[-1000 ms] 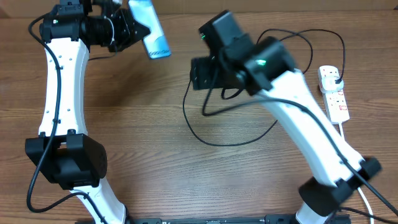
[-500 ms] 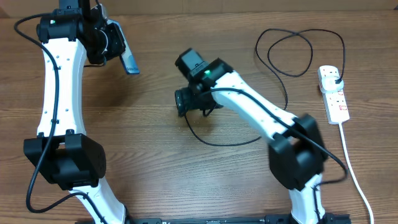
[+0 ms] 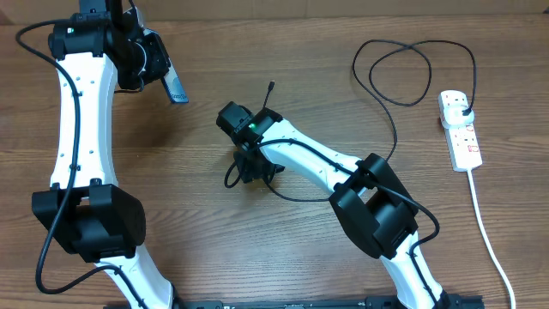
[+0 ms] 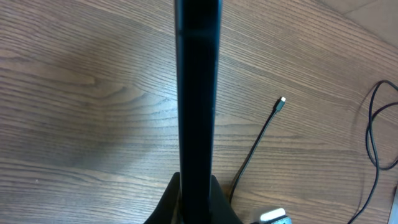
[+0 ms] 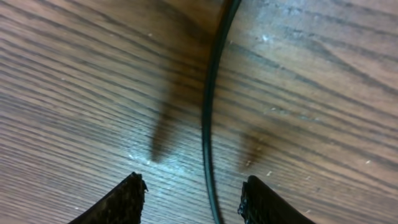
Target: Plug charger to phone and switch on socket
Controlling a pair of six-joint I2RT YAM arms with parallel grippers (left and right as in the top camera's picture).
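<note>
The left claw is clamped tight on the phone, holding it off the worktop at the far left; its wrist view sees the phone edge-on. The right claw is low over the worktop, its jaws partly apart and straddling the charger without gripping it. The connector tip lies free on the wood. The socket lies at the far right, well apart.
</note>
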